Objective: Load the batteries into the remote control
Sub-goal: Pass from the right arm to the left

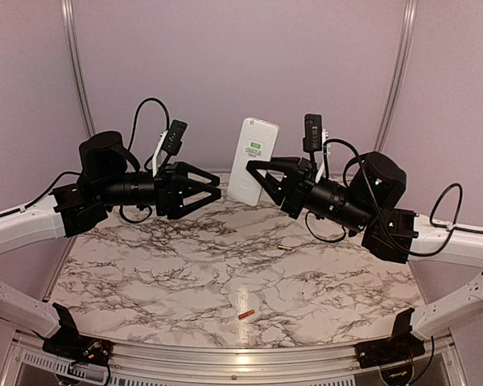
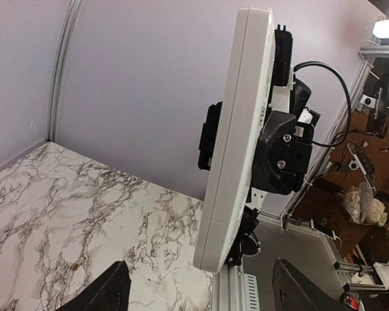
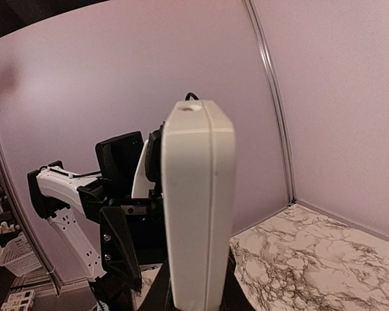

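- Walls (image 1: 225,64) of pale lilac close off the back and both sides of the workspace.
- Below them lies the table (image 1: 185,273), its top a white marble pattern with dark veins.
- The left arm (image 1: 16,221) and the right arm (image 1: 467,241), white links ending in black wrists, reach in from either side and face each other above the far half of the table.
- The right gripper (image 1: 256,178) is clamped on the remote control, one finger on each flat face near its lower part. In the right wrist view the remote's narrow white edge rises straight up out of the grip.
- The left gripper (image 1: 219,186) has its fingers spread wide with nothing between them. It points at the remote from just beside it, and there is a visible gap.
- The remote control (image 1: 253,157) is held in the air over the back of the table, standing nearly upright and leaning a little. A small green patch shows on the face turned toward the top camera. In the left wrist view it appears edge-on, and the dark fingers at the bottom of that view are well apart from it.
- The orange-copper battery (image 1: 245,314) lies on the table near the front edge, roughly at centre.
- The yellowish-gold battery (image 1: 286,247) lies farther back on the marble, below the right wrist and apart from the other one.
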### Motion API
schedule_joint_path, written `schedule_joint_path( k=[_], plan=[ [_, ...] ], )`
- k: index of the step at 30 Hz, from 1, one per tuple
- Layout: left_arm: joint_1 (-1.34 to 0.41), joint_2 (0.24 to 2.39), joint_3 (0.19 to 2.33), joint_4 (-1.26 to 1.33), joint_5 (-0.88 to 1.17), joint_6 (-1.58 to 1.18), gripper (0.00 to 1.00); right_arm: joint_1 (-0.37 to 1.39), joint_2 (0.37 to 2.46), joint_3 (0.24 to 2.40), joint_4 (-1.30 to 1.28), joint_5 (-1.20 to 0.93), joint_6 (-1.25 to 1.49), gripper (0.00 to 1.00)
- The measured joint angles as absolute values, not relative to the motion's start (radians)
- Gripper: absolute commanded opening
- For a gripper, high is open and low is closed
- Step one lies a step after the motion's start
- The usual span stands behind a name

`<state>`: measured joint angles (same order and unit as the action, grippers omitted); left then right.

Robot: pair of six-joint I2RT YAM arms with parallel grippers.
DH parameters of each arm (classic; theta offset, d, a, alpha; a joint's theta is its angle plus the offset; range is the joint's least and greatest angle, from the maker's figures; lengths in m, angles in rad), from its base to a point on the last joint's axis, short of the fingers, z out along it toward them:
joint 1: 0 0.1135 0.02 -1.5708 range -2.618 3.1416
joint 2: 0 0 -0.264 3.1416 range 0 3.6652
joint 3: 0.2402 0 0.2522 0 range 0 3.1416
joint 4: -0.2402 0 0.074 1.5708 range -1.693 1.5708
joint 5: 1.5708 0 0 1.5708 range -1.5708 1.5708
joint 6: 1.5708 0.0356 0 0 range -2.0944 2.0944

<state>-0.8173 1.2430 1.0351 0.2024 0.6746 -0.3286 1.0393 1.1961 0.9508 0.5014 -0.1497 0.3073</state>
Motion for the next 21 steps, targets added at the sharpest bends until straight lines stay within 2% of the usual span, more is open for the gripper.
schedule_joint_path(
  k=[10, 21],
  plan=[
    [-0.863, 1.299, 1.053, 0.273, 0.706, -0.347, 0.58, 1.039, 1.232, 0.950, 0.562, -0.260, 0.342, 0.00],
    [-0.886, 1.316, 1.053, 0.386, 0.730, -0.380, 0.23, 1.039, 1.237, 0.936, 0.606, -0.301, 0.370, 0.00]
  ],
)
